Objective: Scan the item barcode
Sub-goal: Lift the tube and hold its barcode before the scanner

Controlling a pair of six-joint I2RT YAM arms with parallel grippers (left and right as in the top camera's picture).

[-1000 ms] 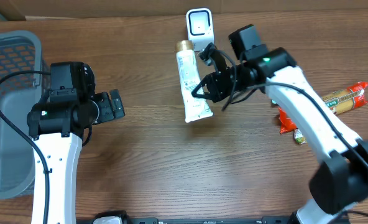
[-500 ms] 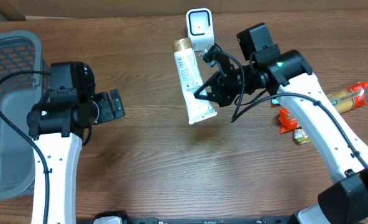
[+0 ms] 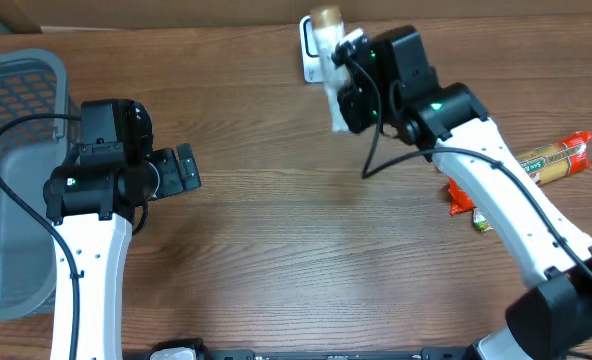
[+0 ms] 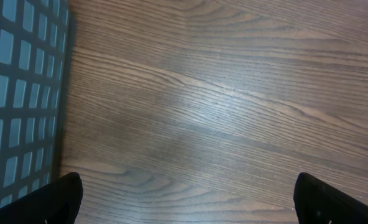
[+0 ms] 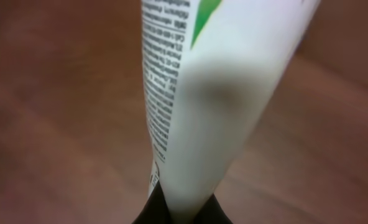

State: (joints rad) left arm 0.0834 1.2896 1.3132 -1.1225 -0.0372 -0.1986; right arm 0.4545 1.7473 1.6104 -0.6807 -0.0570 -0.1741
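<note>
- Since one second ago, the right gripper [image 3: 346, 105] has swung the white tube [image 3: 332, 62] from the mid-table area up toward the far edge. The tube is motion-blurred.
- The tube now overlaps the white scanner [image 3: 307, 48] in the overhead view, gold cap [image 3: 326, 16] farthest from the robot.
- Right gripper is clamped on the side of the tube's body. In the wrist view, small print and a green mark run up the tube.
- Left gripper [image 3: 184, 168] is unchanged: jaws spread wide, empty, over bare table [image 3: 296, 260], near the grey basket [image 3: 16, 100].
- A yellow-red packet [image 3: 551, 160] and a red packet [image 3: 461, 195] lie at the right, well apart from the tube.
</note>
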